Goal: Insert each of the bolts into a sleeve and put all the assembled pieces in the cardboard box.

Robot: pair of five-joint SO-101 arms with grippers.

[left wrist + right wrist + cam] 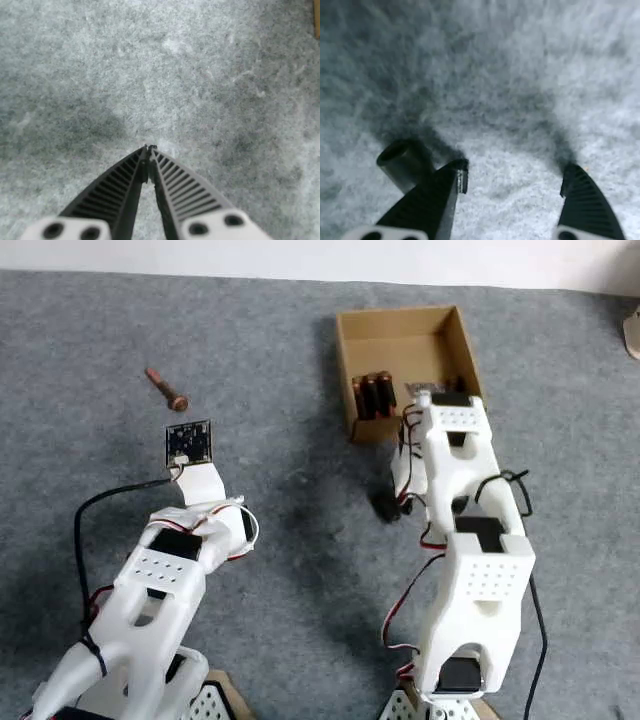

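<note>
A copper-coloured bolt point(165, 388) lies on the grey carpet at the far left. The cardboard box point(455, 335) stands at the back, with several dark assembled pieces point(373, 395) against its near left wall. My left gripper point(149, 148) is shut with nothing in it, low over bare carpet; its arm point(170, 560) sits on the near side of the bolt. My right gripper point(516, 172) is open close above the carpet. A black sleeve point(402, 161) stands just outside one finger point(451, 182), not between the two.
The right arm point(455, 470) stretches along the box's near right corner. A cable point(95, 510) loops beside the left arm. Grey carpet spreads between the two arms and left of the box.
</note>
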